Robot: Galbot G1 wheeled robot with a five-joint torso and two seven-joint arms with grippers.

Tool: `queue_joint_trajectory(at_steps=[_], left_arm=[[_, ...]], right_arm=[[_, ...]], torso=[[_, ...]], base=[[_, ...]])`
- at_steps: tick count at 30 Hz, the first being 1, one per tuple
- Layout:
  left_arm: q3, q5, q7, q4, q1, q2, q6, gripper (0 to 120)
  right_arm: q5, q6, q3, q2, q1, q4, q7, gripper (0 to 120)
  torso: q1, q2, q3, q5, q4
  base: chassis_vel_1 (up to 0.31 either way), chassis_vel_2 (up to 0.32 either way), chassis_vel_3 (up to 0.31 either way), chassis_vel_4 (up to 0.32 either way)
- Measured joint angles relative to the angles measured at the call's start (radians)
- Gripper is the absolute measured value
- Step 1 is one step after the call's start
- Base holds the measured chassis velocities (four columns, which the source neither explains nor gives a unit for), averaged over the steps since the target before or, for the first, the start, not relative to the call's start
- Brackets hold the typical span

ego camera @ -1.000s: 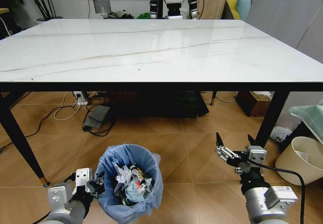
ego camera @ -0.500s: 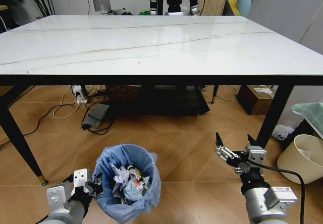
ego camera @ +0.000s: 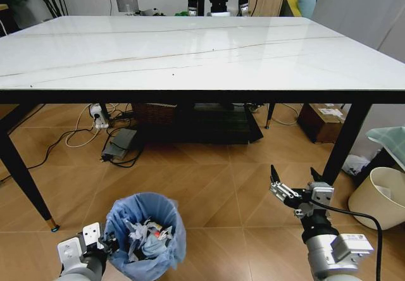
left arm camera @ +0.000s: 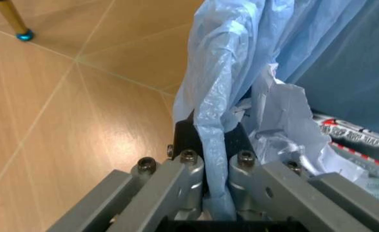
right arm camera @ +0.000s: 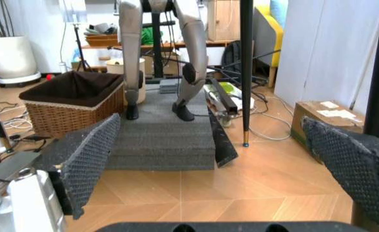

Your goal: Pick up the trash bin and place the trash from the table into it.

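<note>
Your left gripper's fingers [left arm camera: 193, 140] are pinched tight on the rim of the small round bin w/ the crinkly light-blue plastic liner [ego camera: 143, 231]; in the left wrist view the bag film is squeezed between the two metal fingers, one inside the rim, one outside. Left gripper [ego camera: 106, 241] sits low at the bottom left of the head view, arm tucked close to you, against the bin's left side.

Bin is over the tan tiled floor [ego camera: 215, 186], on your side of the tabletop's near edge, left of centre. Can't tell if it rests on the floor or hangs clear. Inside: crumpled white paper [left arm camera: 286, 125], a red-and-white printed wrapper [left arm camera: 347, 137] & more scrunched litter, lying well below the rim.

Your right gripper [ego camera: 295, 187] is held out in front at low right, above the floor, well apart from the bin. Its fingers [right arm camera: 89, 157] are spread wide, nothing between them.

Glossy white marble-look tabletop w/ thin brown veins [ego camera: 190, 50] spans the upper head view, dark edge, black legs. A beige round wastebasket [ego camera: 377, 199] stands at far right on the floor.
</note>
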Motion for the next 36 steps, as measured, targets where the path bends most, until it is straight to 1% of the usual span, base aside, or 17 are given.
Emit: queue_joint_trajectory(at_steps=[2,5,6,8,10,16,24,31,36], left_arm=[[0.000,0.003,0.009,0.010,-0.003,-0.002,-0.004,0],[-0.001,0.032,0.059,0.077,-0.018,-0.006,-0.030,0],[-0.001,0.032,0.059,0.077,-0.018,-0.006,-0.030,0],[-0.010,0.048,0.079,0.120,-0.024,-0.005,-0.044,0],[-0.019,0.050,0.087,0.142,-0.024,-0.006,-0.049,0],[-0.032,0.056,0.094,0.170,-0.023,-0.007,-0.055,0],[-0.039,0.097,0.131,0.211,-0.022,-0.009,-0.071,0],[-0.042,0.118,0.143,0.226,-0.022,-0.009,-0.081,0],[-0.043,0.156,0.161,0.246,-0.023,-0.009,-0.105,0]], right_arm=[[0.000,0.000,0.000,0.000,0.000,0.000,0.000,100],[0.000,0.001,0.001,0.000,0.001,0.000,0.000,100],[0.000,0.001,0.001,0.000,0.001,0.000,0.000,100],[0.000,0.002,0.001,0.001,0.001,0.000,0.000,100],[0.000,0.003,0.002,0.002,0.000,0.000,0.000,100],[0.000,0.004,0.004,0.002,0.000,0.000,0.000,100],[-0.001,0.004,0.005,0.003,-0.003,0.000,-0.001,100],[-0.002,0.004,0.006,0.004,-0.004,0.000,-0.001,100],[-0.004,0.006,0.005,0.005,-0.005,0.000,-0.002,100]], torso=[[0.000,0.000,0.000,0.0000,0.0000],[0.000,0.002,0.001,-0.0001,-0.0001],[0.000,0.002,0.001,-0.0001,-0.0001],[0.000,0.003,0.002,0.0000,0.0000],[0.000,0.003,0.003,-0.0001,0.0000],[0.000,0.005,0.003,0.0000,0.0000],[0.000,0.006,0.004,0.0000,0.0000],[0.000,0.007,0.005,0.0000,-0.0001],[0.000,0.007,0.005,0.0000,0.0000]], base=[[0.000,0.000,0.000,0.000],[0.000,0.000,0.000,0.000],[0.000,0.000,0.000,0.000],[0.000,0.000,0.000,0.000],[0.000,0.000,0.000,0.000],[0.000,0.000,0.000,0.000],[0.000,0.000,0.000,0.000],[0.000,0.000,0.000,0.000],[0.000,0.000,0.000,0.000]])
